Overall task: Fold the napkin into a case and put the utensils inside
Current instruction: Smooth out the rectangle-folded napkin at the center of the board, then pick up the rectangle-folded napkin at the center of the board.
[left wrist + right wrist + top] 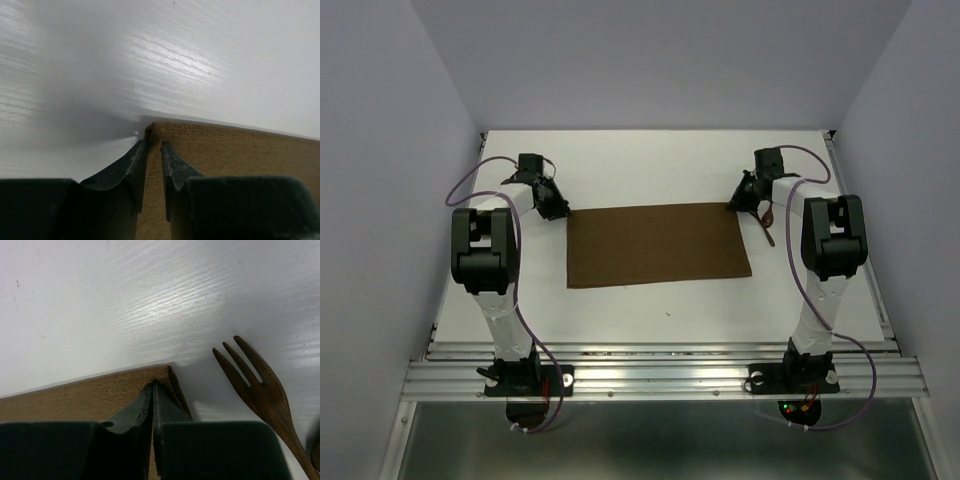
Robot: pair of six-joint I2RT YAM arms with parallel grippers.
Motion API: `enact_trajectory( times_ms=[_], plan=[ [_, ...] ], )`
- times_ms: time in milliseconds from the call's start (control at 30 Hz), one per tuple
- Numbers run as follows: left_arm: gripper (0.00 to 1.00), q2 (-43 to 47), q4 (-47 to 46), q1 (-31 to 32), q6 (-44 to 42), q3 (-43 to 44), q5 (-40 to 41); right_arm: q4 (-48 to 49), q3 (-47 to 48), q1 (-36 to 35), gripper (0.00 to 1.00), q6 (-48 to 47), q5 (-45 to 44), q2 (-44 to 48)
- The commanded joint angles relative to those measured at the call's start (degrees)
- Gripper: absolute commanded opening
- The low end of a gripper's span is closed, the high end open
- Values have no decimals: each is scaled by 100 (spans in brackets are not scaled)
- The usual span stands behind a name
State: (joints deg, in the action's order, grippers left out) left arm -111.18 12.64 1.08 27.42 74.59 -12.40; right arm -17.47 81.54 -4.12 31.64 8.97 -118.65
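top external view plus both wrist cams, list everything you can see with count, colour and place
napkin: one, dark brown, spread flat mid-table
fork: one, dark brown, on the table just right of the napkin's far right corner
table: one, white
walls: pale lilac, enclosing the table on three sides
rail: one, silver metal, along the near edge under the arm bases
cables: purple, looping along both arms
arms: two, white and black, each reaching to a far corner of the napkin
left gripper: black, at the far left corner, jaws a narrow gap apart; grip unclear
right gripper: black, shut on the far right corner, cloth edge curled up beside it
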Motion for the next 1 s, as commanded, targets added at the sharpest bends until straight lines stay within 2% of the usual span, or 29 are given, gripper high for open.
enact_trajectory(
  times_ms=[0, 167, 333, 500, 600, 733, 833, 967],
  plan=[
    [30, 281, -60, -20, -61, -67, -60, -168, -121, 87, 8, -184, -168, 175],
    [32, 561, -43, -20, -61, -6, -183, -169, -68, 87, 12, -220, 130, 535],
    [35, 1220, 133, -3, -131, -76, -184, -177, -155, 87, 20, -211, 245, 1036],
    [38, 1809, 352, 50, -132, -576, 62, -169, -445, 87, 22, -202, 315, 1510],
    [43, 2055, 423, 146, -123, -1015, 221, -177, -657, 35, 22, -237, 281, 1704],
    [54, 2214, 397, 392, -44, -1516, 247, -195, -1034, 34, 23, -281, 175, 2047],
    [69, 2214, 344, 524, -9, -1763, 353, -291, -1262, 34, 24, -334, 114, 2153],
    [70, 2013, 230, 560, 27, -1939, 475, -318, -1561, -19, 25, -378, 87, 2346]
  ],
)
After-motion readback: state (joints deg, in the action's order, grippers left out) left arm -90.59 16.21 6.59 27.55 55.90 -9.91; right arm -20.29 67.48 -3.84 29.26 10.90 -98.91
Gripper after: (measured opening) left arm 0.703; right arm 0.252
